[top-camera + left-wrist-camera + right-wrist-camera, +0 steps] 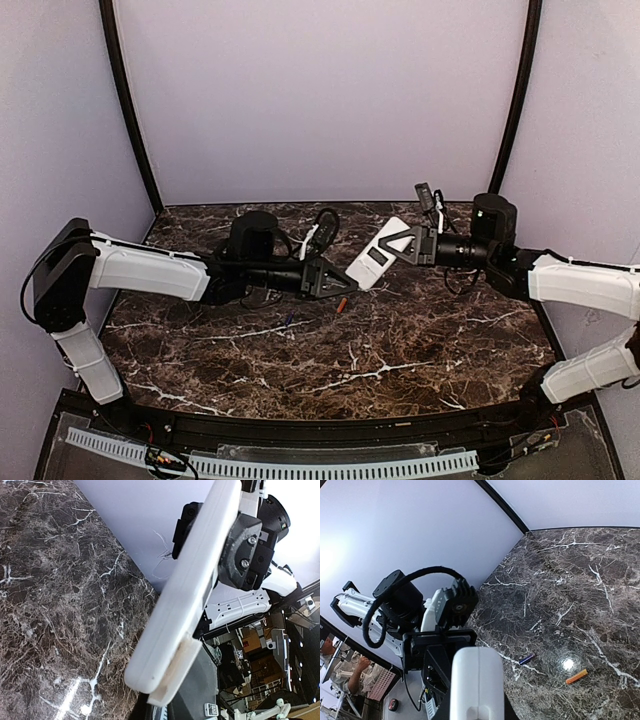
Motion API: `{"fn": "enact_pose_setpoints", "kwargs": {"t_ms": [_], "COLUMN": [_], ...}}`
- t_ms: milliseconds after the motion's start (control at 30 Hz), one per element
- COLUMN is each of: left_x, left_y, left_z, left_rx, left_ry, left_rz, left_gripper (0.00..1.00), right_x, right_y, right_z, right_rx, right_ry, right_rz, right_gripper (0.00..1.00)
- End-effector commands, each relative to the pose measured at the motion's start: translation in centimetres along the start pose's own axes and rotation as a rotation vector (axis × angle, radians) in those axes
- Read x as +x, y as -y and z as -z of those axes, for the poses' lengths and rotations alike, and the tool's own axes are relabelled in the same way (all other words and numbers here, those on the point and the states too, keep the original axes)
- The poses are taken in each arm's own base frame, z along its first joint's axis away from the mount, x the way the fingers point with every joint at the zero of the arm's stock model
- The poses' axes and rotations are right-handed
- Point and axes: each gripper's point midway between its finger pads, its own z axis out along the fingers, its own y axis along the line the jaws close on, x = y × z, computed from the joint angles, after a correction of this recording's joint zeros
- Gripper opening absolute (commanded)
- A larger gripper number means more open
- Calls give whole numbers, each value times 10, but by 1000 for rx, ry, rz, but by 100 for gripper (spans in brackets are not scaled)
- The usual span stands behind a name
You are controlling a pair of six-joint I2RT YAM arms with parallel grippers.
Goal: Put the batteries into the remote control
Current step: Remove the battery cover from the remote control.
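Batteries (576,676) lie on open table (450,340); right end effector (395,246) grips remote control (372,265) above.

Top external: high at near edge, looks down over dark white-veined marble tabletop (400,350). Wrist cameras: face each other, very close on flat white plastic remote (190,595); all share tabletop.

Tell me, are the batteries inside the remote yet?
Not yet. Done: the right gripper holds the remote control up off the table. In hand: the left gripper is at the remote's free end. Left: the orange battery and the blue battery both lie on the table, waiting to go in.
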Motion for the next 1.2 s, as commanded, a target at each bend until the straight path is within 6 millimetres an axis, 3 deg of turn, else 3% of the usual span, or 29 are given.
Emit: {"fn": "enact_pose_setpoints", "kwargs": {"t_ms": [0, 133, 333, 400, 500, 733, 1033, 1167], "left_x": [7, 5, 0, -3, -8, -14, -8, -6], "left_y": [-13, -8, 3, 5, 7, 5, -1, 0], "left_z": [0, 1, 4, 3, 2, -5, -5, -4], "left_rx": [-38, -18, 20, 26, 31, 37, 29, 33], "left_ry": [-8, 1, 23, 31, 44, 53, 35, 31], "left_rz": [12, 5, -9, -5, -3, 26, 43, 46], "left_gripper": [6, 6, 43, 53, 58, 51, 19, 15], "right_x": [-5, -3, 1, 1, 2, 4, -1, -2], "right_y": [-17, -14, -10, -9, -9, -7, -6, -4], "right_z": [4, 4, 2, 1, 0, -2, 2, 3], "right_rx": [-63, -57, -52, -54, -64, -65, -21, -4], "right_ry": [17, 13, 6, 5, 4, 0, 12, 18], "right_rz": [27, 20, 10, 6, -1, -13, 20, 22], "right_gripper": [0, 0, 0, 0, 0, 0, 0, 0]}}
